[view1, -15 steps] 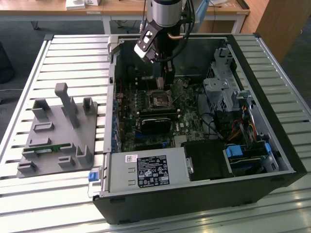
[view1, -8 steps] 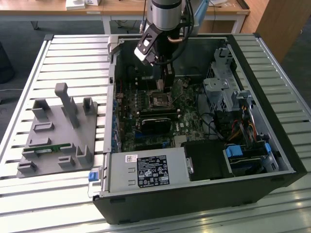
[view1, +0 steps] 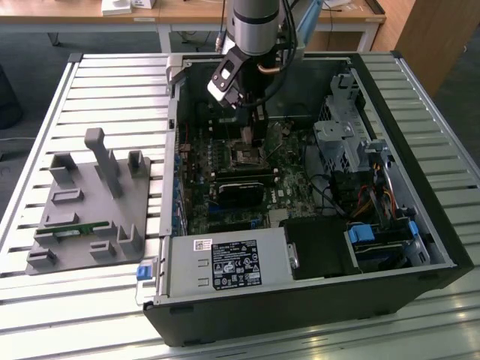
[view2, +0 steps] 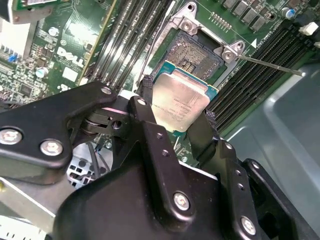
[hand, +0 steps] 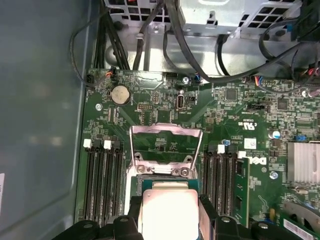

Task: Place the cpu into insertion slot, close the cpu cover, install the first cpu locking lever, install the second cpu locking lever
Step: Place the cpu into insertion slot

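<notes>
Two fingers [view2: 155, 145] of the gripper [view2: 177, 120] clench the cpu [view2: 182, 95] by opposite edges; it hangs over the open slot [view2: 197, 52], not yet seated; beyond the slot the cover [hand: 166, 131] stands flipped back, green board showing through its window; the exterior view shows the arm reaching into the case [view1: 300, 307].

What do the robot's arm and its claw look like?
The arm is a round silver-grey tube with a black cable looping beside it. The gripper is matte black, with two chunky fingers on jointed links, dotted with shiny silver screws.
</notes>
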`<state>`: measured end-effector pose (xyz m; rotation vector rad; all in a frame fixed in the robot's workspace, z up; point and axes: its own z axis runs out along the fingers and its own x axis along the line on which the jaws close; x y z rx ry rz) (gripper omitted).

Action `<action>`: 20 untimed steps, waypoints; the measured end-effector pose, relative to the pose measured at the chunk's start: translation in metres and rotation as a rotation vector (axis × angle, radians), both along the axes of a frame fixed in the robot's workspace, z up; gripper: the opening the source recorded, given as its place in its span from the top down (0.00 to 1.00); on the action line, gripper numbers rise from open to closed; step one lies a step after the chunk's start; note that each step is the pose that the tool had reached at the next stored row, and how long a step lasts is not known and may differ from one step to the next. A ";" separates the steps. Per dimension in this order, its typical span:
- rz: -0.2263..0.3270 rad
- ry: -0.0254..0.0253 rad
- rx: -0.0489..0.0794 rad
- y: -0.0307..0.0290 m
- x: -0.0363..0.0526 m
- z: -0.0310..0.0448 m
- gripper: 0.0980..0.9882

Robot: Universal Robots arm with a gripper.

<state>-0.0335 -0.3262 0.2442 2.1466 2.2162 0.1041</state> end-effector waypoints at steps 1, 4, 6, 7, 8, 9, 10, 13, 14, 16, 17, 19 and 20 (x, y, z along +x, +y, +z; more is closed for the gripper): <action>-0.003 0.0001 0.000 0.0005 0.0000 -0.0008 0.52; -0.019 -0.0001 0.000 0.0016 -0.0017 -0.0026 0.52; -0.025 -0.0001 0.000 0.0024 -0.0028 -0.0034 0.52; -0.025 -0.0002 0.000 0.0026 -0.0032 -0.0042 0.52; -0.025 -0.0002 0.000 0.0029 -0.0035 -0.0052 0.52; -0.025 -0.0001 0.000 0.0032 -0.0039 -0.0063 0.52; -0.025 -0.0001 0.000 0.0033 -0.0044 -0.0079 0.52; -0.025 0.0000 0.000 0.0036 -0.0054 -0.0128 0.52; -0.025 0.0000 0.000 0.0036 -0.0054 -0.0143 0.52; -0.025 -0.0001 0.000 0.0037 -0.0055 -0.0161 0.52; -0.025 0.0000 -0.001 0.0037 -0.0057 -0.0166 0.52; -0.025 -0.0001 -0.001 0.0037 -0.0063 -0.0179 0.52; -0.026 -0.0001 -0.001 0.0038 -0.0066 -0.0186 0.52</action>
